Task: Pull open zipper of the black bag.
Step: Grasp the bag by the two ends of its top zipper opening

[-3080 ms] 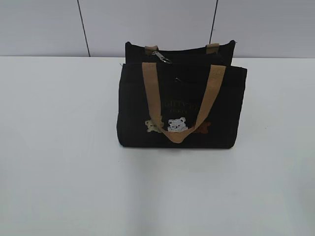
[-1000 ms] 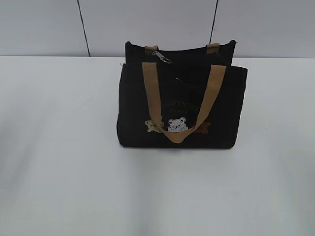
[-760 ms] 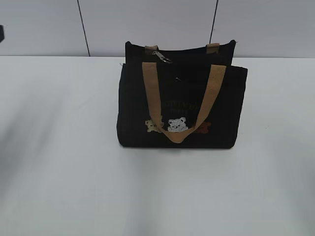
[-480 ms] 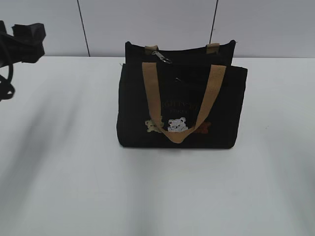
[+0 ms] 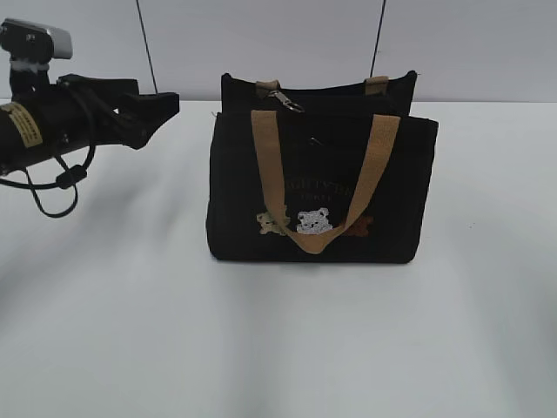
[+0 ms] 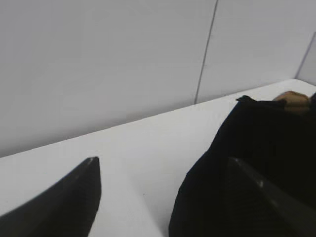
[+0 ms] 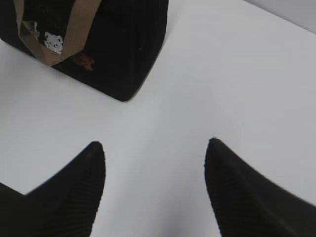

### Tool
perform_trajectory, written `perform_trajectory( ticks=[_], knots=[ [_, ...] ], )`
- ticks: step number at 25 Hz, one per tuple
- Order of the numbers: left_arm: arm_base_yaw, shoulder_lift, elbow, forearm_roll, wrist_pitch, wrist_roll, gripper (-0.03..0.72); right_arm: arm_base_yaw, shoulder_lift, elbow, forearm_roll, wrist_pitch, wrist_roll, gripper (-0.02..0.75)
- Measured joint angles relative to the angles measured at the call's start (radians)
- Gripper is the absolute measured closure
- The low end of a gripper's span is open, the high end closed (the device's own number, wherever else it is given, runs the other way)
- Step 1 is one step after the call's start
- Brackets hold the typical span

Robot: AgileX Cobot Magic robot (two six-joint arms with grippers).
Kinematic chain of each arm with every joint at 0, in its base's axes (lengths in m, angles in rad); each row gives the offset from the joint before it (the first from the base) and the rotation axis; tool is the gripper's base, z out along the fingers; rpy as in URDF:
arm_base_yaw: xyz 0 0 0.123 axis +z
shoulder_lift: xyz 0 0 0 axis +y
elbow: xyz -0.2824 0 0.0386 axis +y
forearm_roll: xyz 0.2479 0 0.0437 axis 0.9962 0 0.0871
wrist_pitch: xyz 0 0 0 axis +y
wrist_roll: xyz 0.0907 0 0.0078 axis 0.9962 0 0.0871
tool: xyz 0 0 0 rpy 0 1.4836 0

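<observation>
The left claw hung wide and empty beside the bag, level with the zipper; the right claw gaped, unused.

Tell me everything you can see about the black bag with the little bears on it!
The black bag is a boxy tote that looks like dark fabric, standing upright on the white table. A tan strap handle droops down its front. Under faint gold lettering sit three small bear pictures: cream, white and brown. On top, near the back left, lies a small silver zipper pull. Two tan tabs poke up at the rear edge. Nothing but the table touches it.
</observation>
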Motion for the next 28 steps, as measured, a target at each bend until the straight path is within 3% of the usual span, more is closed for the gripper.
perform_trajectory(
  ticks=[5, 8, 12, 17, 25, 28],
  knots=[
    [0.093, 0.135, -0.231, 0.543, -0.1, -0.329, 0.101, 0.0, 0.086, -0.068, 0.021, 0.0, -0.075, 0.255],
    [0.099, 0.211, -0.353, 0.716, -0.179, -0.435, 0.101, 0.007, 0.151, -0.108, 0.022, 0.001, -0.101, 0.255],
    [0.098, 0.28, -0.458, 0.78, -0.218, -0.48, 0.101, 0.076, 0.282, -0.161, 0.023, 0.003, -0.108, 0.255],
    [0.088, 0.335, -0.535, 0.803, -0.25, -0.489, 0.101, 0.245, 0.433, -0.207, 0.023, -0.055, -0.109, 0.255],
    [0.029, 0.352, -0.564, 0.824, -0.252, -0.491, 0.11, 0.429, 0.667, -0.344, 0.023, -0.19, -0.109, 0.255],
    [0.027, 0.352, -0.573, 0.82, -0.23, -0.491, 0.164, 0.466, 0.749, -0.397, 0.018, -0.228, -0.12, 0.255]
  ],
)
